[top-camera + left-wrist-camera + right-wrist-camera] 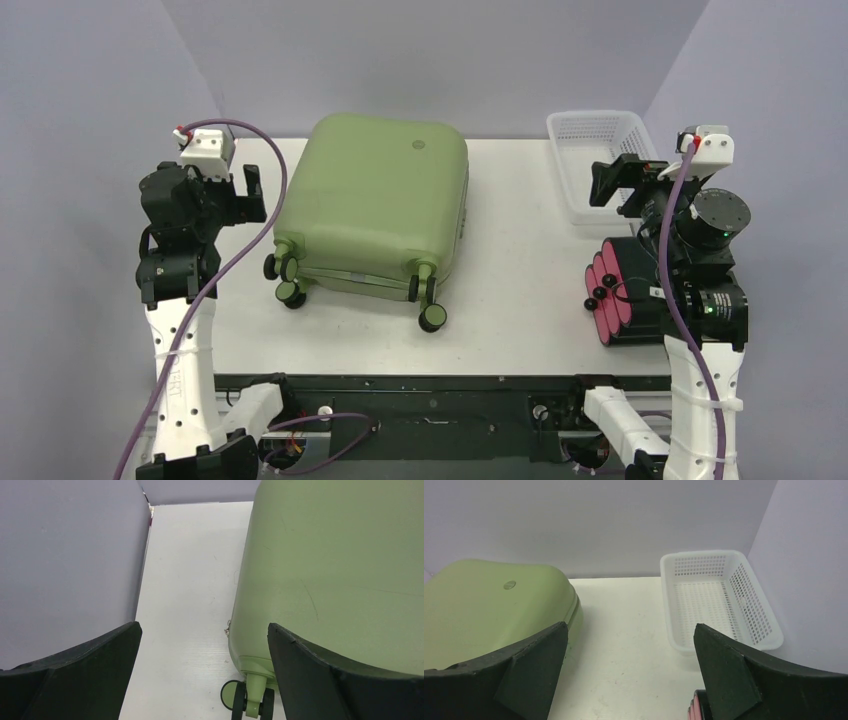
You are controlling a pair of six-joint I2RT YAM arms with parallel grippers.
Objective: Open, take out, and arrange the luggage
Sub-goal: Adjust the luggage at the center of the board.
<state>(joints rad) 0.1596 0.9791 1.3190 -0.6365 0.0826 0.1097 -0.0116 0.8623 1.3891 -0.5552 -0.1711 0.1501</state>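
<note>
**Both grippers spread wide, suitcase lying shut between them**

My left gripper (247,190) hangs in the air to the left of the suitcase (375,195), near its left side and not touching it. My fingers there are spread wide with nothing between them. Through my left wrist camera, bare table (190,580) shows in the gap of that gripper (203,630). The suitcase (340,570) fills the right half of the view, partly behind one finger. One of its black wheels (250,700) sits at its near corner.

The suitcase lies flat on the table (510,290), its two green shells closed together. Its wheels (432,318) point toward my bases, and a small round mark (418,144) sits on the far part of its top.

To the right of the suitcase on the near side, well apart from it, lies a black case with a pink-red side (612,290), partly hidden by my right arm. Farther back, also right of the suitcase, stands a white mesh basket (560,165).

My right gripper (612,182) hovers to the right of the suitcase, by the basket's near end, its fingers spread wide and gripping nothing. Through my right wrist camera, that gripper (630,627) frames the table, with the suitcase (489,610) to the left and the basket (751,605) to the right.
</note>
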